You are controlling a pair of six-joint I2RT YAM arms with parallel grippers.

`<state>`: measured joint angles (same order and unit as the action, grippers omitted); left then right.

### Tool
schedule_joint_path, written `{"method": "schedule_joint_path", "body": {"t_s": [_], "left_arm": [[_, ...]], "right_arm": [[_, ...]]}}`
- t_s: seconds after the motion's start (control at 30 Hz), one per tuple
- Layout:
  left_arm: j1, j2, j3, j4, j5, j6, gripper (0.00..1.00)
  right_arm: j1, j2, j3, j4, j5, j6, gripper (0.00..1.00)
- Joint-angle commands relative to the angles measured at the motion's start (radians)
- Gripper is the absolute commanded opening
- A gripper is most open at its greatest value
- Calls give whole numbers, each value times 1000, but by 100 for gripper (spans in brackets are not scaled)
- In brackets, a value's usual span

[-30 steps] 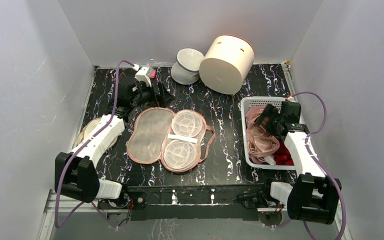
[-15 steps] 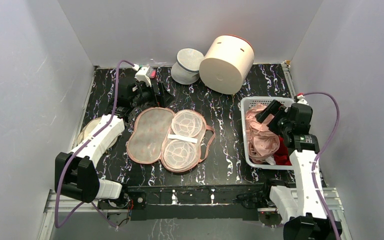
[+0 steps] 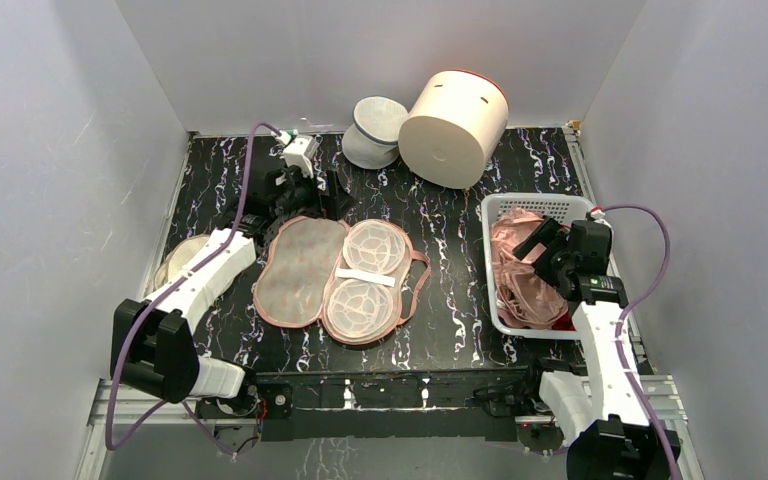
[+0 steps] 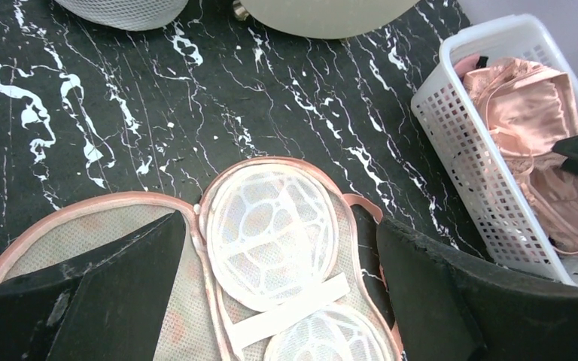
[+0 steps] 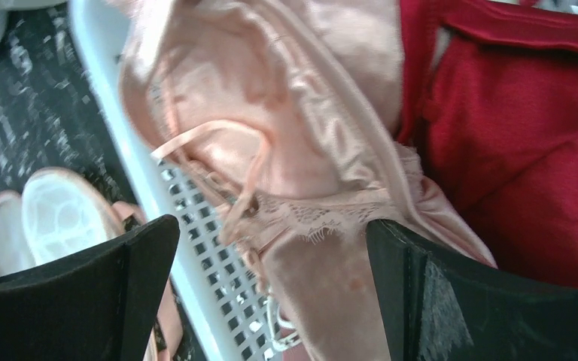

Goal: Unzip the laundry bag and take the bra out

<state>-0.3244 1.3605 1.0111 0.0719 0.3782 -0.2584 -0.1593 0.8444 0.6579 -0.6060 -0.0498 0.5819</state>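
The laundry bag (image 3: pixel 305 270) lies unzipped and spread flat mid-table, beige mesh lining up, with two white plastic cup frames (image 4: pixel 271 226) in its right half. My left gripper (image 3: pixel 318 195) hovers open over the bag's far end, nothing between its fingers (image 4: pixel 132 289). The salmon-pink satin bra (image 3: pixel 518 272) lies bunched in the white basket (image 3: pixel 535 203) at the right. In the right wrist view the bra (image 5: pixel 308 113) rests on a dark red garment (image 5: pixel 527 150). My right gripper (image 3: pixel 538 250) is open just above the bra and not shut on it.
A big cream cylinder (image 3: pixel 454 113) and a round white mesh pouch (image 3: pixel 375 130) stand at the back. A pale round thing (image 3: pixel 175 258) lies under my left forearm. The basket's slotted wall (image 5: pixel 188 263) runs below my right gripper. Grey walls close in both sides.
My right gripper has moved only slightly, and the bra is still in the basket. The left gripper has shifted slightly right along the bag's far end.
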Motion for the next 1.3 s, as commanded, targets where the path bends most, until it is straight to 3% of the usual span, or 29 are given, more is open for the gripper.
{"method": "schedule_joint_path", "body": {"t_s": [0.0, 0.3, 0.57, 0.7, 0.9, 1.13, 1.27], "left_arm": [[-41, 37, 2, -25, -53, 56, 98], [-180, 104, -19, -61, -197, 125, 99], [-225, 13, -104, -89, -268, 67, 98], [-225, -79, -128, -222, -308, 66, 98], [-221, -178, -151, -392, -486, 90, 98], [-117, -159, -175, -468, -729, -25, 98], [26, -117, -185, -427, -632, -23, 98]], "right_arm": [[-3, -65, 83, 77, -205, -122, 96], [-4, -263, 27, 211, -477, -231, 98], [34, -311, 13, 229, -513, -234, 98], [71, -315, 5, 237, -527, -234, 98], [116, -351, -6, 246, -521, -232, 98], [146, -378, -12, 250, -516, -229, 98], [156, -386, -10, 247, -517, -229, 98]]}}
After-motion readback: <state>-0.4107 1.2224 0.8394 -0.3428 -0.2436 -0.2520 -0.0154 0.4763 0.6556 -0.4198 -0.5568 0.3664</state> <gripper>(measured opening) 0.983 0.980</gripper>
